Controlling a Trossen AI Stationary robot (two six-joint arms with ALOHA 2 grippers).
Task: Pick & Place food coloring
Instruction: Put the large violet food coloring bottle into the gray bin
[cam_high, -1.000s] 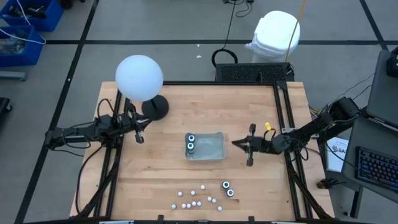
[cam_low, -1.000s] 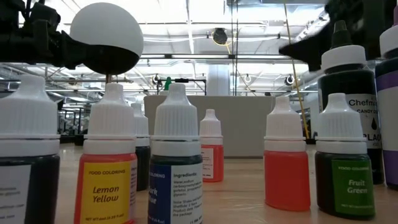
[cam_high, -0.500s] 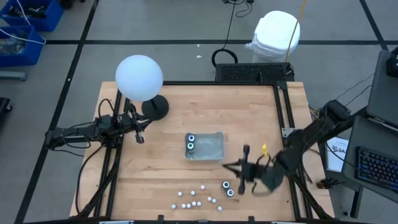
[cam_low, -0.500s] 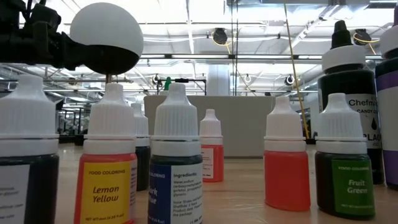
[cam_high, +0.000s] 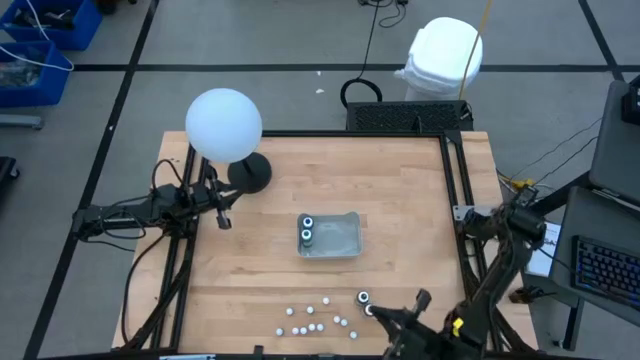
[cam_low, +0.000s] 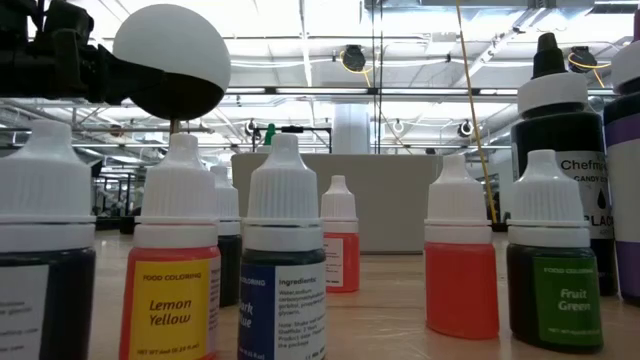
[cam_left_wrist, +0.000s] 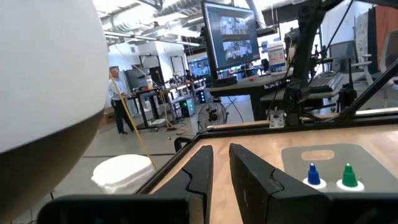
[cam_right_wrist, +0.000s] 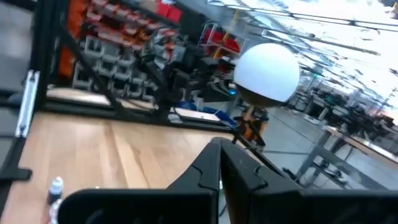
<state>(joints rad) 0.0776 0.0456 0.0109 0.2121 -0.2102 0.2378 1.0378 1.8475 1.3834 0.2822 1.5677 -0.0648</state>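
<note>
The food coloring stands near the table's near edge: several tiny white-capped bottles (cam_high: 315, 318) and two dark round jars (cam_high: 363, 298). The low view shows the bottles (cam_low: 283, 270) upright on their bases. Two more jars (cam_high: 307, 229) stand in the clear tray (cam_high: 345, 240) at mid-table. My right gripper (cam_high: 380, 314) hovers shut just right of the near jars and points toward the table's left; its fingers (cam_right_wrist: 219, 163) hold nothing. My left gripper (cam_high: 225, 220) waits at the left by the lamp, its fingers (cam_left_wrist: 221, 163) a narrow gap apart with nothing between them.
A white globe lamp (cam_high: 224, 124) on a black base (cam_high: 250, 172) stands at the far left, close to my left gripper. Black frame rails (cam_high: 455, 180) run along both table sides. Bare wood lies between the tray and the bottles.
My right gripper has swung from beside the tray's right side toward the near edge, turning as it went, and now hangs by the two near jars. It has stayed shut. The bottles, jars and tray have not moved.
</note>
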